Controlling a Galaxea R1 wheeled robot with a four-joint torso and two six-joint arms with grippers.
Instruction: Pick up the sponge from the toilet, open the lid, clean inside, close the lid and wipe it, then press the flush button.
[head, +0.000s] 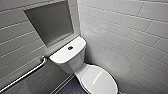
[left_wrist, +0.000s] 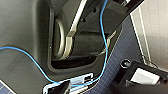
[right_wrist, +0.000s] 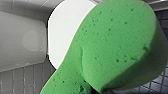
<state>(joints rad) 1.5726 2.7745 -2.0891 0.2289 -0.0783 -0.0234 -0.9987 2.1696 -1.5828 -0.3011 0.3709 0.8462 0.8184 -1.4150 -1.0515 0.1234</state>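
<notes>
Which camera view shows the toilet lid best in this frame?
The head view: the lid lies closed on the toilet, almost its whole oval visible. In the right wrist view the sponge covers much of it. The left wrist view faces the robot's own body and dark floor.

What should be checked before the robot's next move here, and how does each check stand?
1. the lid down, ready to lift: ok, it lies flat and closed.
2. the sponge secured: cannot tell; it looms close to the right wrist camera and the grip is hidden.
3. the flush button unobstructed: ok, bare in the tank top.
4. the toilet ahead: ok, it stands in the corner in the head view.
5. Side clearance: ok, the grab bar runs along the wall, apart from the lid.
</notes>
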